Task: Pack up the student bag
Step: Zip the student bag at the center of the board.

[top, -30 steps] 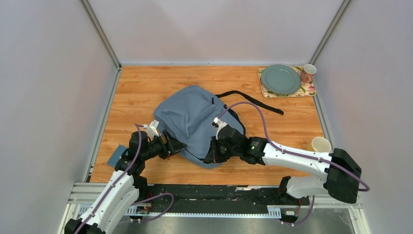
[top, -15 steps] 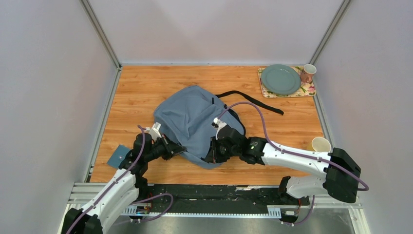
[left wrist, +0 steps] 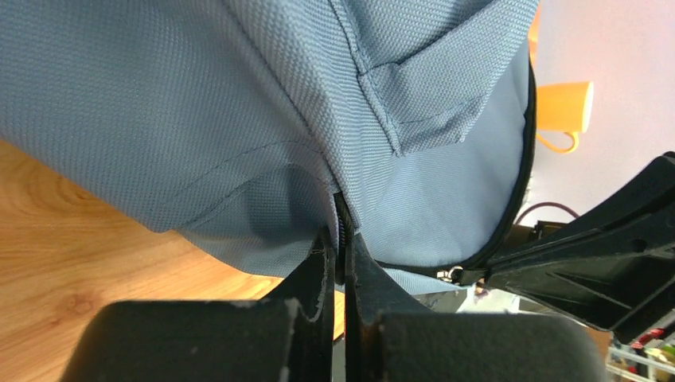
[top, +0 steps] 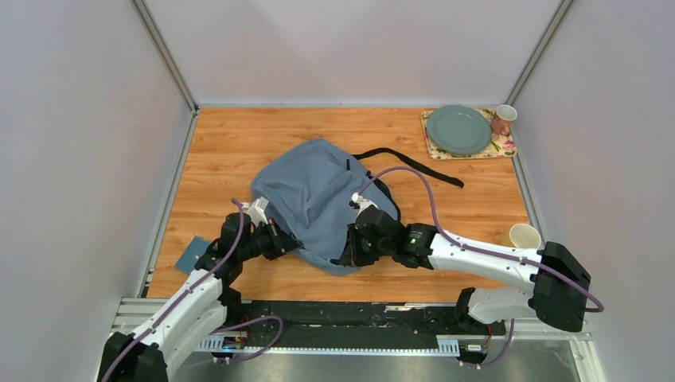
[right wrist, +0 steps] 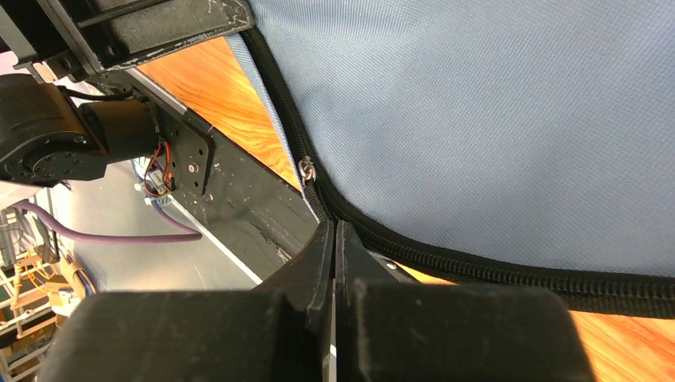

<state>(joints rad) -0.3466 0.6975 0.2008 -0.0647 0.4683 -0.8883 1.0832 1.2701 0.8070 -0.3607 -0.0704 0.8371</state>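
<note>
The student bag point(top: 318, 195) lies slumped in the middle of the wooden table, grey-blue, with a black strap point(top: 414, 163) trailing to the right. My left gripper point(top: 293, 243) is at its near-left edge, shut on the zip seam of the student bag point(left wrist: 239, 103), with a fold of fabric pinched between the fingertips point(left wrist: 322, 259). My right gripper point(top: 345, 256) is at the bag's near edge, shut on the bag's edge where the dark zip point(right wrist: 477, 259) curves past, just below the metal slider point(right wrist: 306, 169). The bag's opening is hidden.
A small blue flat item point(top: 191, 253) lies by the table's left edge, beside my left arm. A green plate point(top: 458, 130) and a mug point(top: 502, 119) sit on a floral mat point(top: 508, 148) at the back right. A pale yellow cup point(top: 524, 235) stands at the right edge.
My left gripper has closed from wide open onto the bag's near-left edge, and that arm has sunk slightly lower. The right arm and the bag have stayed put.
</note>
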